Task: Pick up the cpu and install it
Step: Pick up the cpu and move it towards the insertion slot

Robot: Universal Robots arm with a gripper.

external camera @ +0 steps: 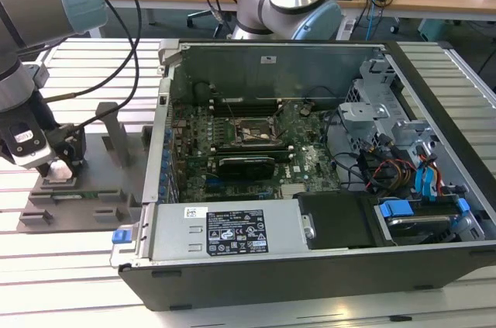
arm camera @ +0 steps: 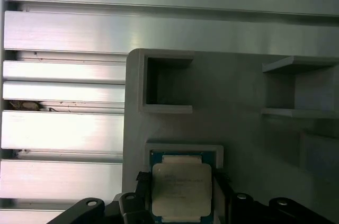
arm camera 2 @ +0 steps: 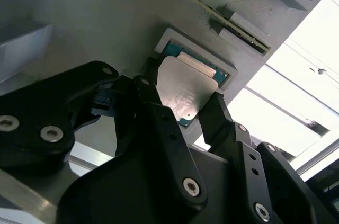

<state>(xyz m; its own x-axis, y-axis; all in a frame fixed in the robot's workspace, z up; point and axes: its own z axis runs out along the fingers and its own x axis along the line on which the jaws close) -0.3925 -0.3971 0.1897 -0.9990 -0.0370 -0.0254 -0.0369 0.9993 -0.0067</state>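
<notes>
Gripper point(arm camera 2: 185, 105) is about half open. The fingers point(arm camera 2: 151, 97) sit against two opposite edges of the cpu point(arm camera 2: 185, 86) and look to be touching, so it is clamped on it. The cpu's near edge is hidden behind the fingers in both wrist views, and I can't tell if it's fully seated or slightly raised. In the exterior view the gripper point(external camera: 60, 167) covers it.

The cpu point(arm camera: 181, 187) is square with no long axis. It lies flat, metal lid up, edges parallel to its pocket near the edge of the grey tray point(arm camera: 238, 91). The tray sits on the slatted table point(arm camera: 63, 134), beside the open computer case point(external camera: 232, 235) on the exterior view's left.
</notes>
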